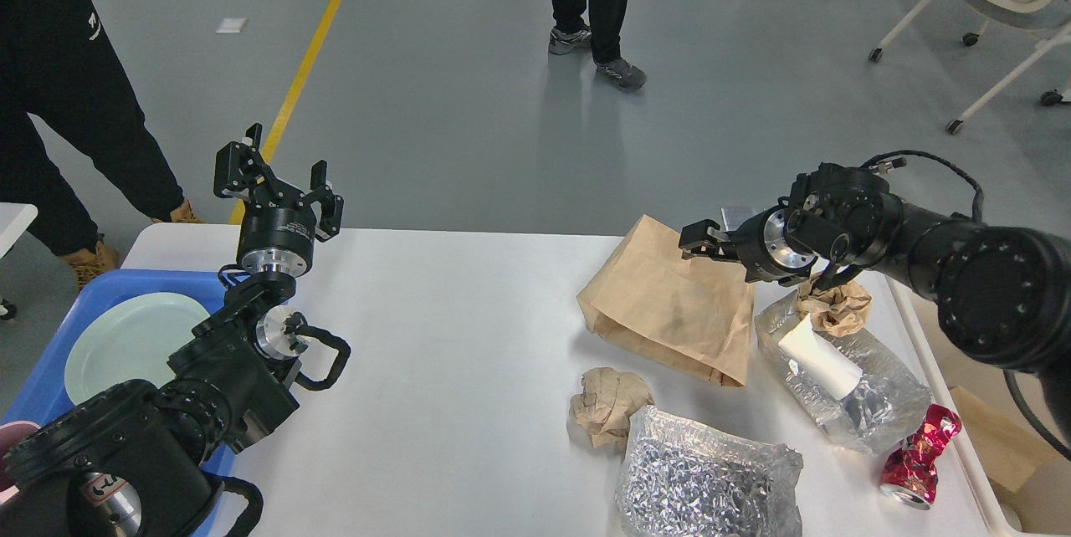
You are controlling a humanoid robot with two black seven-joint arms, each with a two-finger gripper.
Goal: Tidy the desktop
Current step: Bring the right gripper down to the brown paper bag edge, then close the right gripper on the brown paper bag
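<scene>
The white desktop (452, 336) carries a flat brown paper bag (669, 311), a crumpled brown paper ball (609, 405), a silver foil bag (707, 478), a clear plastic bag (853, 391) with a white roll and a crumpled paper wad (831, 301) on it, and a crushed red can (920, 457). My left gripper (276, 181) is open and empty above the table's far left edge. My right gripper (699, 237) hovers just over the paper bag's far part, seen end-on; its fingers cannot be told apart.
A blue tray (50, 370) with a pale green plate (125, 345) stands at the left. A cream bin (996, 437) stands at the right, partly behind my right arm. People stand on the floor beyond the table.
</scene>
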